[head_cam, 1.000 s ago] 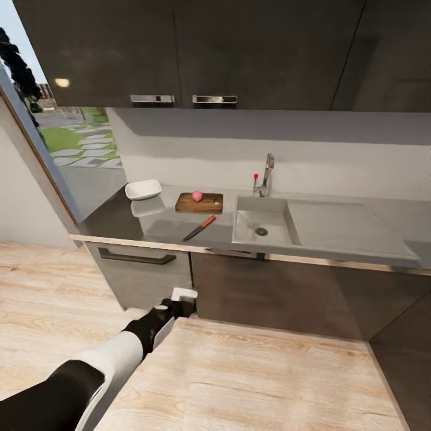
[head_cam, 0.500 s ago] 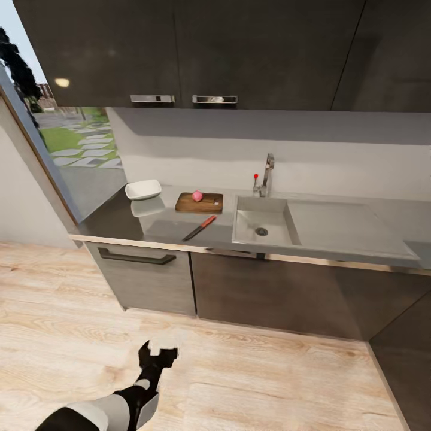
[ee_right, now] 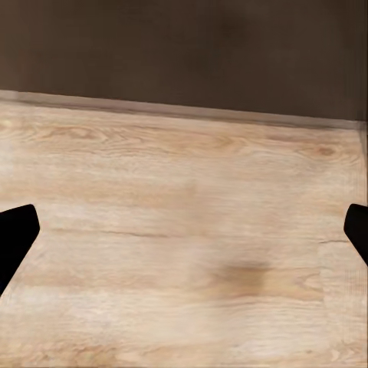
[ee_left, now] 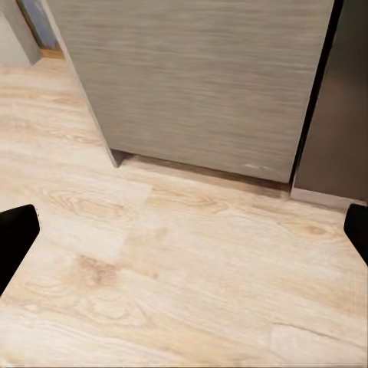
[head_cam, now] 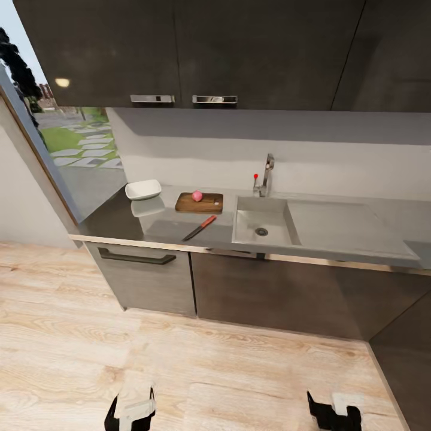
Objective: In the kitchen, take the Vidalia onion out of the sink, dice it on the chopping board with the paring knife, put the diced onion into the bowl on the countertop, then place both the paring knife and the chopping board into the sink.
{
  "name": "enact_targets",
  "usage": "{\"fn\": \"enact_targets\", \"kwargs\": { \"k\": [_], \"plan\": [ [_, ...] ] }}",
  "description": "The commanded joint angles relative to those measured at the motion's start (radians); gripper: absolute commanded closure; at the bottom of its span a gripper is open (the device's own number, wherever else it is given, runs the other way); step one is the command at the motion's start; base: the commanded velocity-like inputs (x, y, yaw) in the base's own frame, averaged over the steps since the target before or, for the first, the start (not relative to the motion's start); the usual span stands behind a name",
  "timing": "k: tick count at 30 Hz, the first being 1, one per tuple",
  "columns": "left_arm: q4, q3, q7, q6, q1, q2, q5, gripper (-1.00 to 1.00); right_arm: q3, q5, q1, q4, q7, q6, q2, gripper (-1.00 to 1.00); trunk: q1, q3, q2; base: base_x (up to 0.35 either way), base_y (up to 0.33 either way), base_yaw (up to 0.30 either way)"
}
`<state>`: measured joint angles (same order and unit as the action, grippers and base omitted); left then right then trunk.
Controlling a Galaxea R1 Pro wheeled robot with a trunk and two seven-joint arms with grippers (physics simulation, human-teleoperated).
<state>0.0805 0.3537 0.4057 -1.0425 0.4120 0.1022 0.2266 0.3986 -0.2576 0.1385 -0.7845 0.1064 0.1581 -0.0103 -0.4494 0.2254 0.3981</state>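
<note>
Nearest, both grippers hang low over the pale wooden floor [head_cam: 239,371]. The left gripper [ee_left: 184,230] has its two dark fingertips [ee_left: 15,238] spread wide apart with nothing between them; ahead of it the floor runs to the foot of a grey-brown cabinet door [ee_left: 199,77]. The right gripper [ee_right: 184,238] is likewise spread, empty, its fingertips [ee_right: 15,234] at the far edges of its wrist view, with floor boards beneath and a dark cabinet front [ee_right: 184,46] beyond. In the head view the left gripper [head_cam: 130,413] and the right gripper [head_cam: 333,413] sit well apart at the lower edge.

Well beyond and above both grippers stands the grey bench [head_cam: 120,221]. Ahead of the left gripper, closest to the bench's front edge, lies the paring knife [head_cam: 200,227], red handle towards the sink, apart from the board. Behind it is the chopping board [head_cam: 206,205], with the pinkish onion [head_cam: 197,196] resting on it. Further to the left gripper's outer side sits the white bowl [head_cam: 143,190], near the board but not touching. The sink [head_cam: 263,224] lies between the two grippers' lines, its tap [head_cam: 266,173] at the back by the wall. Dark upper cabinets [head_cam: 239,54] hang above.
</note>
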Motion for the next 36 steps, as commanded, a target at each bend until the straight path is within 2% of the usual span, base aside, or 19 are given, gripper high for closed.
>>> {"fn": "enact_targets", "kwargs": {
  "k": [1,3,4,7,8,10,13,16,17,19,21,25,26,27,29,32,36],
  "plan": [
    [0.004,0.01,0.004,-0.005,0.0,-0.001,0.006,-1.0,0.006,-0.003,0.001,-0.006,0.029,0.006,-0.001,-1.0,-0.001,0.002,0.002,0.0,0.0,0.0],
    [0.004,0.01,0.01,-0.005,-0.005,-0.009,0.005,-1.0,0.007,0.003,0.001,-0.018,0.101,0.024,-0.002,-1.0,-0.001,0.002,0.002,0.0,0.0,0.0],
    [0.004,0.01,0.011,-0.005,-0.005,-0.011,0.005,-1.0,0.007,0.005,0.001,-0.018,0.115,0.033,-0.002,-1.0,-0.001,0.002,0.002,0.0,0.0,0.0],
    [0.003,0.01,0.014,-0.005,-0.008,-0.029,0.005,-1.0,0.034,0.008,0.0,-0.014,0.16,0.125,-0.001,-1.0,-0.001,0.002,0.002,0.0,0.0,0.0],
    [0.003,0.01,0.015,-0.005,-0.008,-0.032,0.005,-1.0,0.044,0.008,0.0,-0.01,0.163,0.143,-0.001,-1.0,-0.001,0.002,0.002,0.0,0.0,0.0],
    [0.002,0.01,0.016,-0.005,-0.008,-0.041,0.005,-1.0,0.095,0.008,0.0,0.01,0.172,0.204,-0.001,-1.0,-0.001,0.002,0.002,0.0,0.0,0.0],
    [0.002,0.01,0.016,-0.005,-0.008,-0.046,0.005,-1.0,0.135,0.008,0.0,0.035,0.178,0.254,-0.002,-1.0,-0.001,0.002,0.002,0.0,0.0,0.0],
    [0.001,0.01,0.017,-0.005,-0.009,-0.063,0.005,-1.0,0.15,0.008,-0.002,0.067,0.185,0.334,-0.005,-1.0,-0.001,0.002,0.002,0.0,0.0,0.0],
    [0.001,0.01,0.017,-0.005,-0.009,-0.071,0.005,-1.0,0.153,0.008,-0.003,0.093,0.185,0.429,-0.009,-1.0,-0.001,0.002,0.002,0.0,0.0,0.0],
    [0.001,0.01,0.018,-0.005,-0.008,-0.074,0.005,-1.0,0.155,0.007,-0.003,0.128,0.181,0.516,-0.017,-1.0,-0.001,0.002,0.002,0.0,0.0,0.0],
    [0.0,0.01,0.018,0.009,-0.008,-0.075,0.005,-1.0,0.157,0.007,-0.003,0.148,0.174,0.551,-0.02,-1.0,-0.001,0.002,0.002,0.0,0.0,0.0],
    [-0.001,0.009,0.018,0.054,-0.009,-0.077,0.005,-1.0,0.157,0.008,-0.003,0.167,0.107,0.582,-0.024,-1.0,-0.001,0.002,0.002,0.0,0.0,0.0],
    [-0.002,0.009,0.018,0.062,-0.008,-0.077,0.005,-1.0,0.157,0.008,-0.003,0.17,0.071,0.586,-0.027,-1.0,-0.001,0.002,0.002,0.0,0.0,0.0],
    [-0.002,0.008,0.018,0.07,-0.008,-0.078,0.005,-1.0,0.158,0.008,-0.004,0.176,-0.014,0.588,-0.032,-1.0,-0.001,0.002,0.002,0.0,0.036,-0.086],
    [-0.001,0.008,0.018,0.073,-0.009,-0.078,0.005,-1.0,0.159,0.008,-0.004,0.205,-0.085,0.592,-0.031,-1.0,-0.001,0.001,0.002,0.0,0.109,-0.164],
    [-0.002,0.008,0.018,0.075,-0.009,-0.078,0.005,-1.0,0.159,0.008,-0.004,0.238,-0.122,0.595,-0.029,-1.0,-0.001,-0.002,0.002,0.0,0.202,-0.218],
    [-0.002,0.008,0.018,0.076,-0.009,-0.079,0.005,-1.0,0.16,0.008,-0.004,0.257,-0.14,0.596,-0.028,-1.0,-0.001,-0.005,0.002,0.0,0.281,-0.224]
  ]
}}
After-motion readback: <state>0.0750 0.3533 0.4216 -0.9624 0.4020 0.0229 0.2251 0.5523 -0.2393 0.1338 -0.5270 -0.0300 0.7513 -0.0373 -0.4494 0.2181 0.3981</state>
